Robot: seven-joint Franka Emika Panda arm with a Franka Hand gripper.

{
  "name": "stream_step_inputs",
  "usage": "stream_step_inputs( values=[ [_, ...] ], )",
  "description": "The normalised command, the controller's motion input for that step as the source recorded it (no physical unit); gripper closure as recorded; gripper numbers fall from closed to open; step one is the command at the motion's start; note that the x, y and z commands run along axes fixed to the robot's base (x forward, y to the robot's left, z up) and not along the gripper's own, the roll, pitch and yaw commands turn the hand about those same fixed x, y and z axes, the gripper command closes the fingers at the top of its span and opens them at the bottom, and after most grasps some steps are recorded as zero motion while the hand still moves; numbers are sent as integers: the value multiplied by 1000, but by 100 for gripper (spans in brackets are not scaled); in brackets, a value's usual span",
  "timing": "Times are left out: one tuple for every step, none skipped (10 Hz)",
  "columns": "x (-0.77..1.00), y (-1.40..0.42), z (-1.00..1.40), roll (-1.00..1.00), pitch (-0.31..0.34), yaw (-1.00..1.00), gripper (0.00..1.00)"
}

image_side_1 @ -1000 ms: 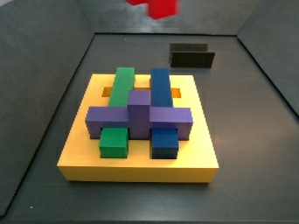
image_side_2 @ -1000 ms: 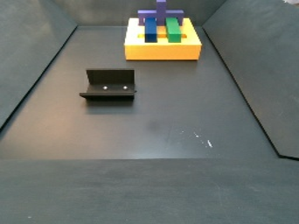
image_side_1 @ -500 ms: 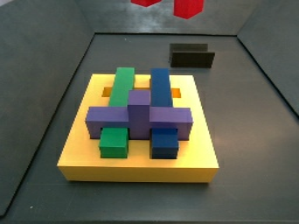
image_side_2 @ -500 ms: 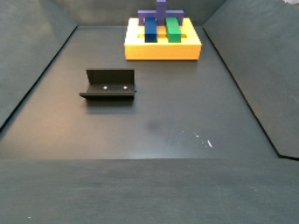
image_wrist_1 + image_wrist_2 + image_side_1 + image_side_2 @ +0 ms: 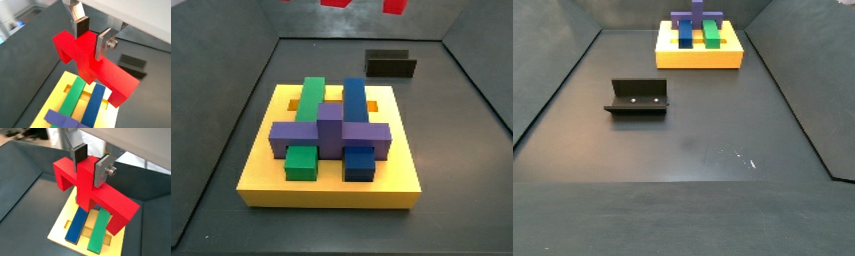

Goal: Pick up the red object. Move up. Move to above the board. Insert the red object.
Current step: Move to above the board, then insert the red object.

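Note:
My gripper point(image 5: 92, 39) is shut on the red object point(image 5: 100, 70), a bright red crossbar with short square prongs, gripped by its central stem. Both wrist views show it hanging high over the board point(image 5: 63, 223), with the gripper point(image 5: 91, 165) above it. The board is a thick yellow slab point(image 5: 265, 175) holding a green bar point(image 5: 309, 96), a blue bar point(image 5: 353, 97) and a purple cross block point(image 5: 330, 131). In a side view only the red object's lowest tips point(image 5: 394, 5) show at the top edge. In a side view the board point(image 5: 700, 57) stands at the far end and the gripper is out of frame.
The dark fixture point(image 5: 392, 65) stands on the grey floor behind the board; it also shows in a side view point(image 5: 637, 97) and in a wrist view point(image 5: 133, 62). Sloping dark walls enclose the floor.
The red object has turned in the side view; a second ago a larger red part showed, now only its lowest tips remain at the top edge. Board and fixture have not moved.

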Motion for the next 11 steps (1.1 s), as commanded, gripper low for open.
stream_step_inputs(
  values=[
    [66,-33,27,75,184,1000,100],
    [73,-35,29,96,234,1000,100],
    [80,-36,31,102,242,829,100],
    [85,-35,23,96,202,492,100],
    [82,-33,24,94,179,358,100],
    [9,0,0,-6,0,0,100],
    [0,0,-11,-24,0,0,100],
    [57,0,-169,-139,-19,0,100],
    [111,0,-314,-144,0,0,100],
    [0,17,-343,-131,-56,0,100],
    [0,51,-383,-106,-77,0,100]
  ],
)
